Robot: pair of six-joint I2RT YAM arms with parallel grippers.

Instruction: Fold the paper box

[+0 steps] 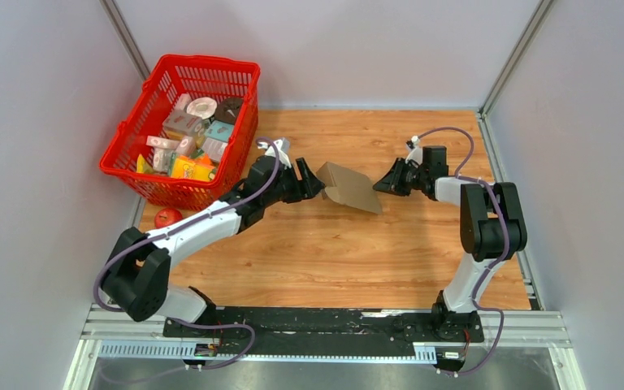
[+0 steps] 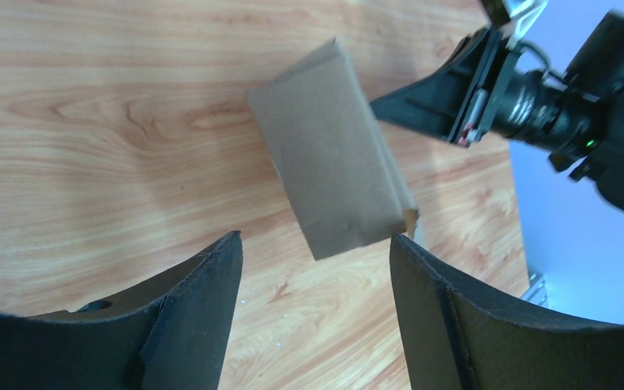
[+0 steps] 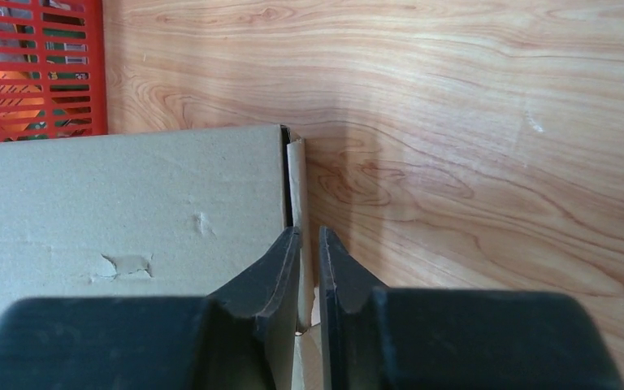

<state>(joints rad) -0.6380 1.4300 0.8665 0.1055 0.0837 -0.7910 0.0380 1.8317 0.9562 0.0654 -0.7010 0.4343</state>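
Observation:
The paper box is a small brown cardboard box, folded up and tilted above the middle of the wooden table. My right gripper is shut on the thin side wall of the paper box, at its right end; the cardboard edge stands between the two fingers. My left gripper is open just off the box's left end and touches nothing. In the left wrist view the paper box lies ahead of my open left gripper, clear of both fingers, with the right gripper behind it.
A red basket with several small printed packages stands at the back left. A red round object lies on the table in front of it, beside the left arm. Grey walls close in the table on three sides.

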